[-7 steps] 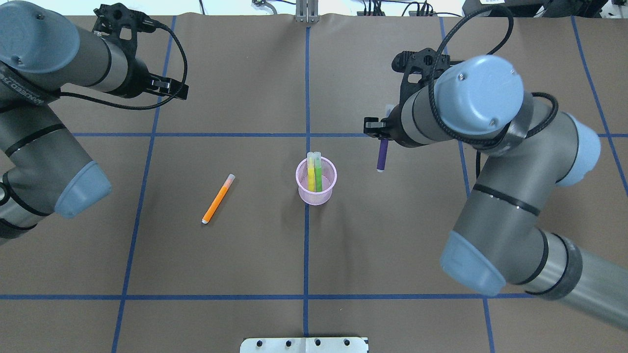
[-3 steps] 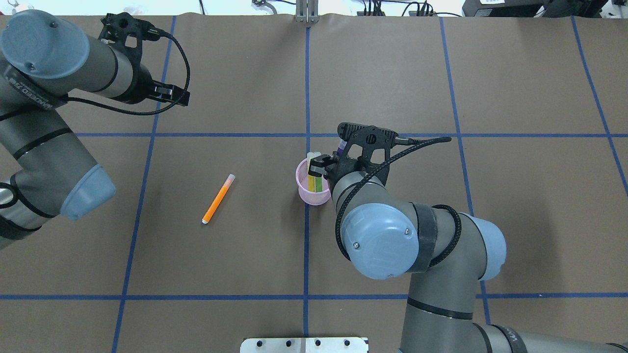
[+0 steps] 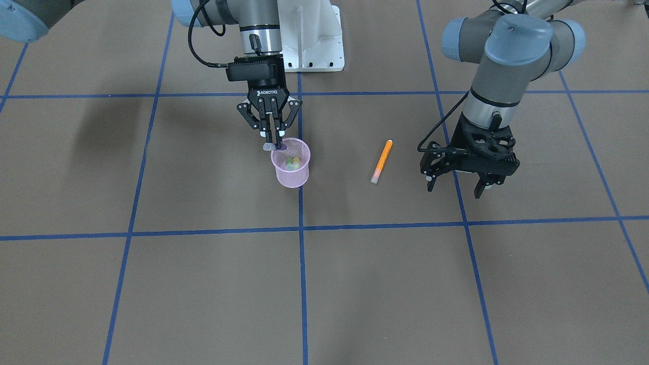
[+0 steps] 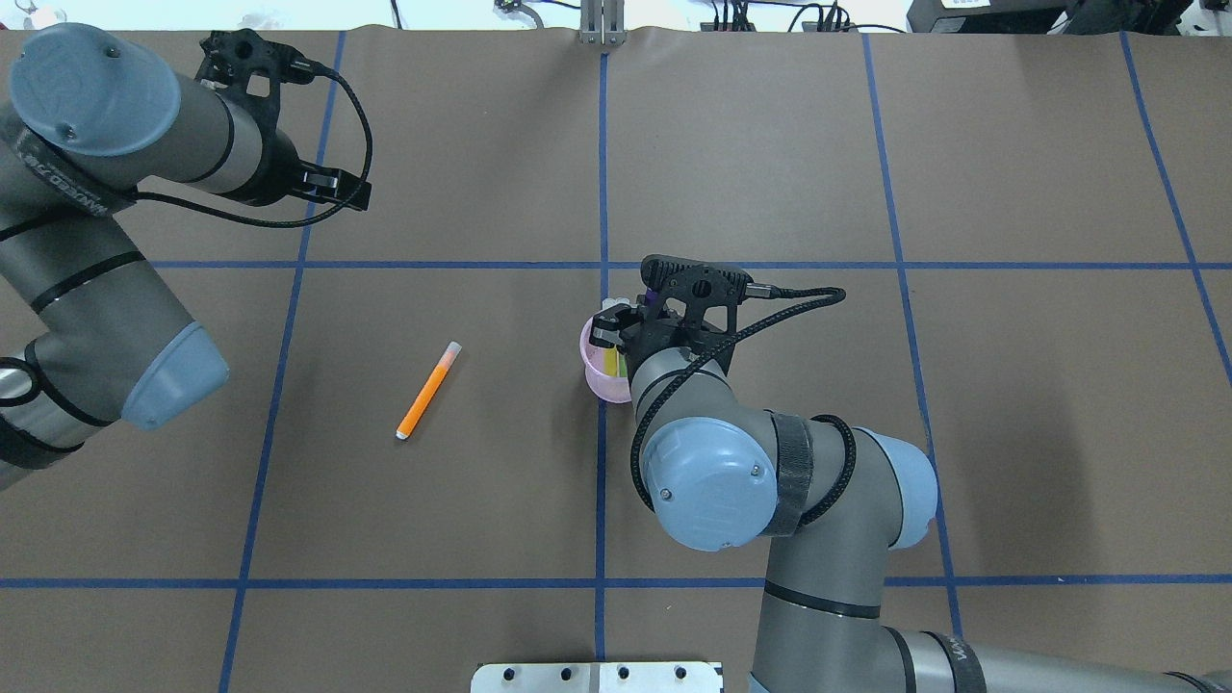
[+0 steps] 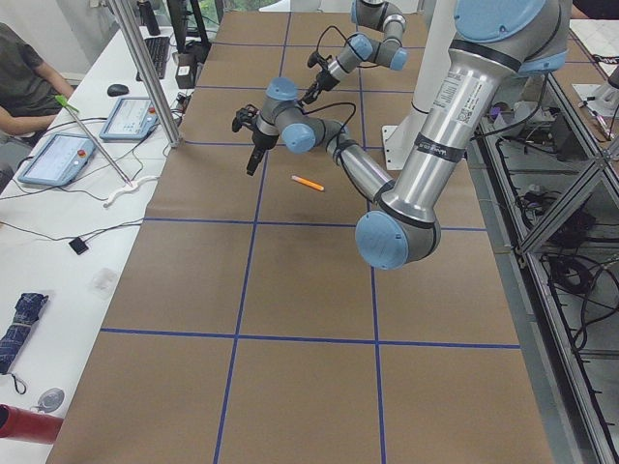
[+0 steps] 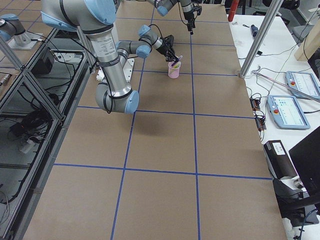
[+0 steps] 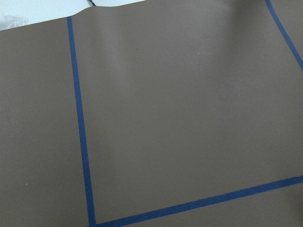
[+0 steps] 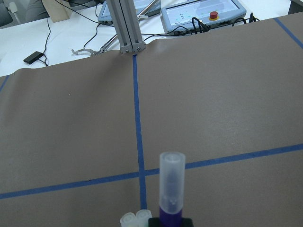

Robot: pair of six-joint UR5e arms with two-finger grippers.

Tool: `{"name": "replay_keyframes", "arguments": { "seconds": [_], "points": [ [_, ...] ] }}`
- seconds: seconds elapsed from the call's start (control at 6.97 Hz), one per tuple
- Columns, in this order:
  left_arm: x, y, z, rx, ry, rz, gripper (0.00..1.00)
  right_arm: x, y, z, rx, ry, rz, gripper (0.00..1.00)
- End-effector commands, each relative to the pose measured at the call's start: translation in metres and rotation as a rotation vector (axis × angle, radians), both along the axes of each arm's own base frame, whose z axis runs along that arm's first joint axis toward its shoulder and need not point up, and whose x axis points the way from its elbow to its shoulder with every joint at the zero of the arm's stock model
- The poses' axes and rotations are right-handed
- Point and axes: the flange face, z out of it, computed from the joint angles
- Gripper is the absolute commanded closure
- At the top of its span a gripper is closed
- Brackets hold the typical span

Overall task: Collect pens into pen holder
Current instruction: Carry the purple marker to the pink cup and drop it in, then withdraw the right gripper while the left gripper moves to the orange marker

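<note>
My right gripper (image 3: 276, 144) is shut on the purple pen (image 3: 281, 147), which it holds tilted just above the rim of the pink mesh pen holder (image 3: 291, 175). The right wrist view shows the pen's clear cap (image 8: 171, 182) sticking up. A green pen (image 3: 289, 163) and a yellow pen (image 3: 296, 160) stand in the holder. In the overhead view the right wrist covers half of the holder (image 4: 599, 373). The orange pen (image 3: 381, 161) lies flat on the table (image 4: 428, 390), between the holder and my left gripper (image 3: 455, 186). The left gripper is open, empty and above the table.
The white robot base (image 3: 312, 35) stands at the table's near edge behind the holder. Blue tape lines (image 4: 603, 173) cross the brown table. Operators' desks with tablets (image 6: 291, 107) and a metal post (image 6: 257, 40) lie beyond the far edge.
My right arm swung left with the purple pen from beside the holder to over it, then shifted a little further left. The left arm barely moved. The orange pen stayed put.
</note>
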Motion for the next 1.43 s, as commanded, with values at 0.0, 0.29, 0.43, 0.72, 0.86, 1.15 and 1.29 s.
{"name": "replay_keyframes", "arguments": {
  "seconds": [0.0,0.29,0.43,0.72,0.86,1.15,1.29],
  "points": [
    [0.004,0.001,0.002,-0.003,-0.003,0.006,0.01,-0.005,0.003,0.007,0.000,0.012,-0.005,0.28],
    [0.031,0.019,0.011,-0.003,-0.004,0.054,0.00,0.005,0.003,-0.004,0.001,-0.018,-0.011,0.01],
    [0.045,0.036,0.015,-0.013,0.077,0.020,0.00,0.032,-0.012,-0.011,-0.031,-0.058,-0.038,0.01],
    [0.098,0.065,-0.031,-0.128,-0.024,0.131,0.03,0.110,-0.060,0.033,-0.120,-0.017,-0.163,0.01],
    [0.119,0.074,-0.071,-0.071,-0.141,0.271,0.09,0.146,-0.087,0.061,-0.138,0.048,-0.227,0.01],
    [0.138,0.089,-0.053,0.049,-0.251,0.480,0.19,0.225,-0.128,0.120,-0.202,0.119,-0.359,0.02],
    [0.157,0.083,-0.028,0.057,-0.320,0.570,0.25,0.257,-0.144,0.145,-0.230,0.129,-0.428,0.01]
  ]
}}
